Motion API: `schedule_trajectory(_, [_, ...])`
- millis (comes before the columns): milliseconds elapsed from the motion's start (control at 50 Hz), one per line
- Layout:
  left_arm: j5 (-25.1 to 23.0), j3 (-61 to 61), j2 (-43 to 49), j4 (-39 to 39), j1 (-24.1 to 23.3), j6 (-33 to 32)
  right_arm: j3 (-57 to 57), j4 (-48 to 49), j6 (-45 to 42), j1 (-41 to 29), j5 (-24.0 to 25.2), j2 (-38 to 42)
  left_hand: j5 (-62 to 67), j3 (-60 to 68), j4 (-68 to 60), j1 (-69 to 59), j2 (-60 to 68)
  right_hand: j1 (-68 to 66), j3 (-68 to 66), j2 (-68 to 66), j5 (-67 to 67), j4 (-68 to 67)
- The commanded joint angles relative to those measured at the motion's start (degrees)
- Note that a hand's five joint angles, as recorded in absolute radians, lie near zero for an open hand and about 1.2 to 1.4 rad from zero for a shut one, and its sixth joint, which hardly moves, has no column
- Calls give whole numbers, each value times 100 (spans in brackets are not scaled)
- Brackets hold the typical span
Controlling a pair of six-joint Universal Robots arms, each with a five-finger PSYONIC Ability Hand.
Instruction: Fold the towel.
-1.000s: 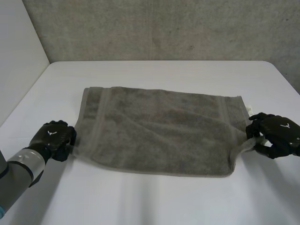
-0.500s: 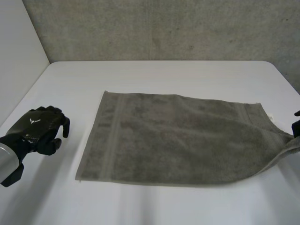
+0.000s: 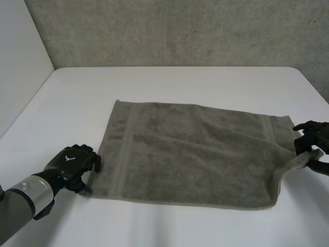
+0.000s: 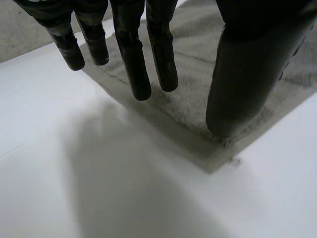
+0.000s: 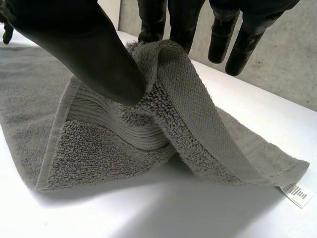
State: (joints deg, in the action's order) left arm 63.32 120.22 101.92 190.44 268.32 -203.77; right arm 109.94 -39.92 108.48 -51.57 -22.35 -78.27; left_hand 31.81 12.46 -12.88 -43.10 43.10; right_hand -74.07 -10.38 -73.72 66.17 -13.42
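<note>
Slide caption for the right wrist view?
Right hand pinches a raised fold of the grey towel between thumb and fingers, over the table.

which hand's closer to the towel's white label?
Right. The right hand pinches the towel at the short edge that carries the label; the left hand is at the opposite end, over the near corner.

Rough terry-cloth towel [image 3: 195, 149], smooth matt table [image 3: 180, 82]

The left robot hand [image 3: 72, 163] sits low at the end of the left arm [image 3: 23, 200]. Its fingers are straight and slightly spread, and its thumb tip is down on the corner of the towel [image 3: 195, 149]. The right robot hand [image 3: 313, 138] pinches a raised fold of the towel's edge between thumb and fingers.
</note>
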Motion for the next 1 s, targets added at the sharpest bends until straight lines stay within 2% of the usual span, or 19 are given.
schedule_trajectory(20, [285,168,56,283,-87,-506,10,37,-11,42,47,57,-81,-246,288,210,-210,-593,38,-628,383,342])
schedule_trajectory(560, [339,230,495,670,-281,-533,89,46,-99,77,55,172,-182,-246,288,311,-311,-593,38,-628,383,342])
schedule_trajectory(580, [339,221,547,678,-315,-533,98,46,-99,77,55,172,301,-246,288,-172,172,-593,38,-628,383,342])
schedule_trajectory(600, [339,213,583,678,-342,-533,98,46,-99,77,55,172,1522,-246,288,-1393,1392,-593,38,-628,383,342])
schedule_trajectory(620, [339,213,583,678,-342,-533,107,46,-99,77,55,180,1534,-246,288,-1405,1404,-593,38,-628,383,342])
schedule_trajectory(640, [347,195,592,678,-368,-533,98,46,-99,77,55,189,3316,-246,288,-3187,3186,-593,38,-628,383,342])
schedule_trajectory(660, [347,186,592,670,-369,-533,98,46,-99,77,55,189,3814,-246,288,-3685,3685,-593,38,-628,383,342])
schedule_trajectory(1000, [427,-69,-94,476,-615,-383,107,46,-90,51,64,198,3819,-246,288,-3690,3690,-593,38,-628,383,342])
